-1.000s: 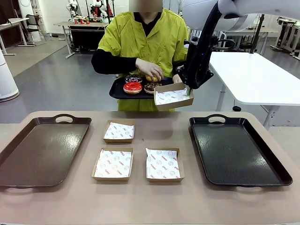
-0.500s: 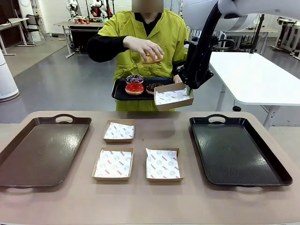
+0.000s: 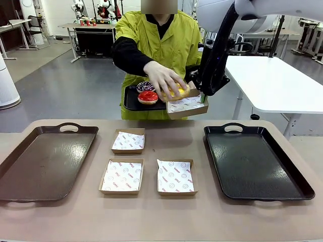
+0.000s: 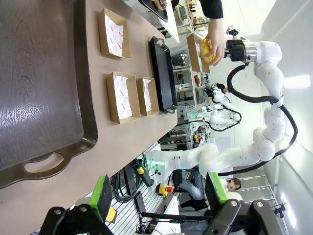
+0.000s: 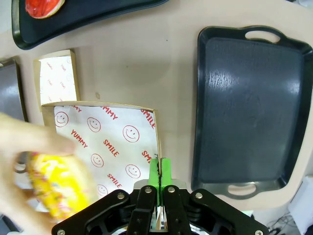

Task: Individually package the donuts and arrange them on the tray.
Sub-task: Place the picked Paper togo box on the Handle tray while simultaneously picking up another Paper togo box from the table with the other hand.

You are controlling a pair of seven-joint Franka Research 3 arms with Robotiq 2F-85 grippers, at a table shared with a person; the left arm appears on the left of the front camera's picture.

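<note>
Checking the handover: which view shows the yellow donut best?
Front view: the yellow donut is clear in the person's hand, just over the box. Right wrist view shows it close but blurred; left wrist view, tiny and distant.

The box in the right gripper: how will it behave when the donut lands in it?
Likely light and thin: the right gripper pinches the box by one wall, so it may sag or tilt. The yellow donut probably loads it off-centre.

Left of the right gripper, the hand and yellow donut are blurred, seemingly over the box. Far ahead, the red donut is cropped.
</note>
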